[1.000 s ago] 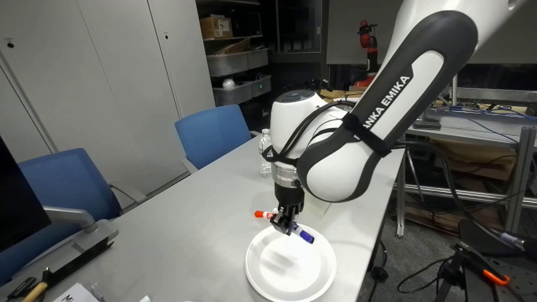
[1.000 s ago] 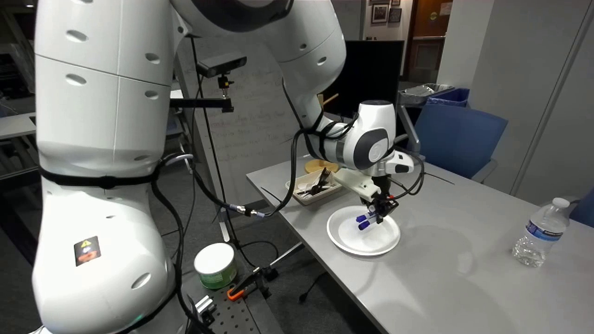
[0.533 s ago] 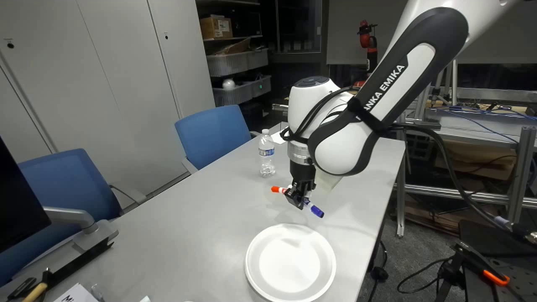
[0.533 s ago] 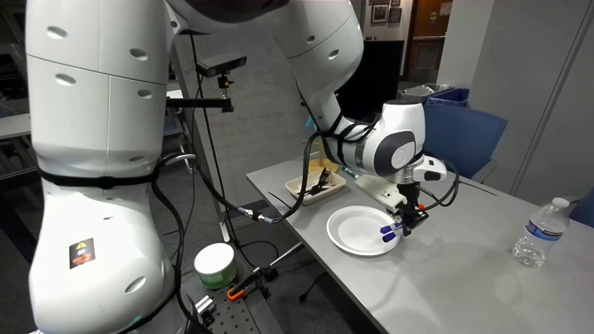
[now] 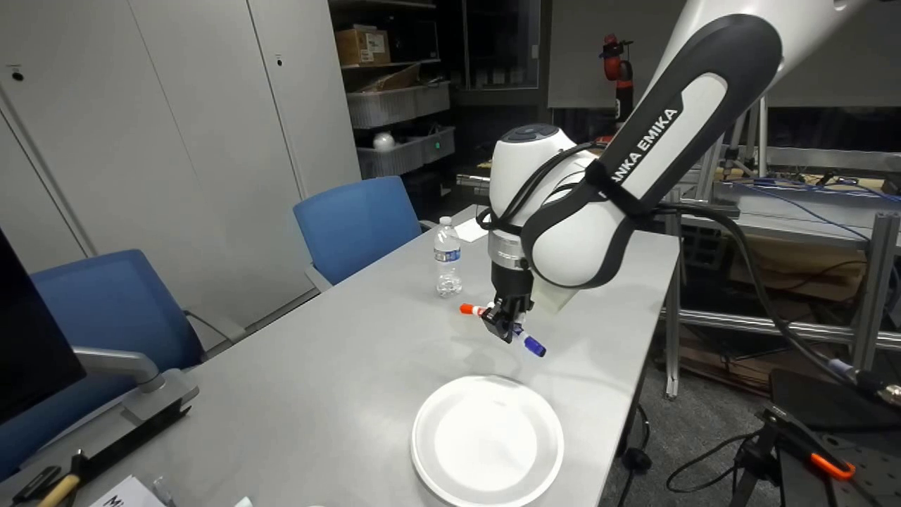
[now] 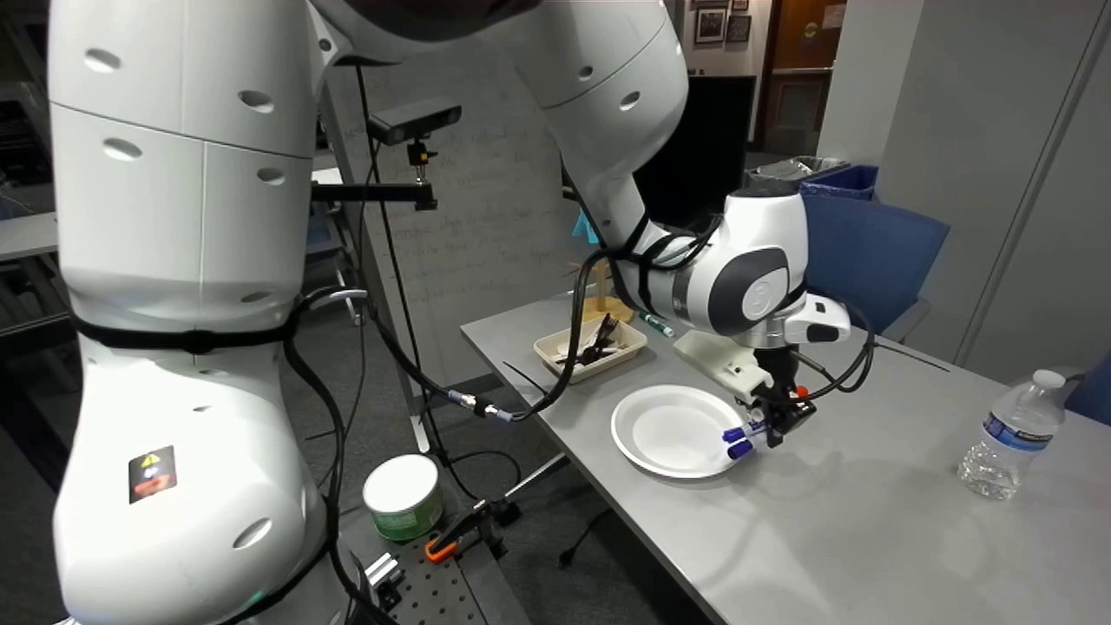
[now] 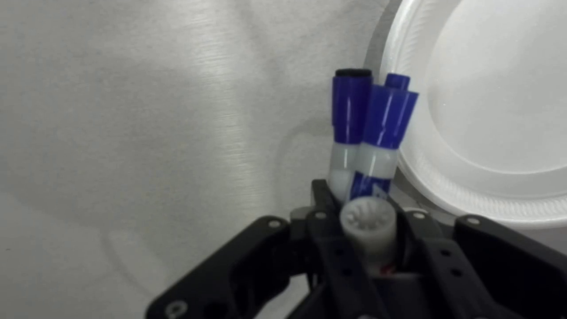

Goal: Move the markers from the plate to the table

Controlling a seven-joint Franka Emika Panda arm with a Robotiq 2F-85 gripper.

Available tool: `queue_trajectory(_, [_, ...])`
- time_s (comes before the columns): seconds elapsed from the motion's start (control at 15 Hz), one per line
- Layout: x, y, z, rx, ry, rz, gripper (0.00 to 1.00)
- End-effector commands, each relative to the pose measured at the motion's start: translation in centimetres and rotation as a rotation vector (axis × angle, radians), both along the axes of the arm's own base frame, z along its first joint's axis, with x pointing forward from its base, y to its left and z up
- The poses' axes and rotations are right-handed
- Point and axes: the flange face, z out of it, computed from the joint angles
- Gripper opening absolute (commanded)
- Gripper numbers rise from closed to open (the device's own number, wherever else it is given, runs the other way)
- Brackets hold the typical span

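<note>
My gripper (image 7: 361, 201) is shut on a bundle of markers. Two have blue caps, and these show in the wrist view as a left blue marker (image 7: 352, 108) and a right blue marker (image 7: 384, 117). A red-capped marker (image 5: 470, 309) lies across them, its white end (image 7: 368, 215) facing the wrist camera. In both exterior views the gripper (image 5: 503, 327) (image 6: 775, 430) holds them above the table (image 5: 324, 394), beside the white plate (image 5: 486, 440). The blue tips overlap the plate's rim in the wrist view. No marker shows on the plate (image 6: 668, 430).
A water bottle (image 5: 448, 260) (image 6: 1014, 434) stands on the table. A beige tray (image 6: 608, 365) with cutlery and a green-capped marker (image 6: 655, 324) lie beyond the plate. A wooden stand (image 6: 606, 308) is behind the tray. Blue chairs (image 5: 359, 225) line one table edge.
My gripper has carried the markers from over the plate to beside it, over the table, toward the bottle's side. The motion is small in the last half second. The plate stays put.
</note>
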Motion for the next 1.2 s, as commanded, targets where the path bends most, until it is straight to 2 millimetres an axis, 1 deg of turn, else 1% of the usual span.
queue_trajectory(0.0, [0.7, -0.3, -0.5, -0.009, 0.001, -0.004, 0.06])
queue_trajectory(0.2, [1.5, -1.6, -2.4, -0.023, 0.007, -0.028, 0.06])
queue_trajectory(0.47, [2.0, -2.7, -5.0, -0.023, 0.042, -0.056, 0.06])
queue_trajectory(0.6, [2.2, -3.0, -6.0, -0.022, 0.056, -0.064, 0.06])
queue_trajectory(0.8, [2.3, -3.3, -6.6, -0.011, 0.065, -0.071, 0.06])
queue_trajectory(1.13, [2.3, -3.9, -6.9, 0.016, 0.076, -0.103, 0.06])
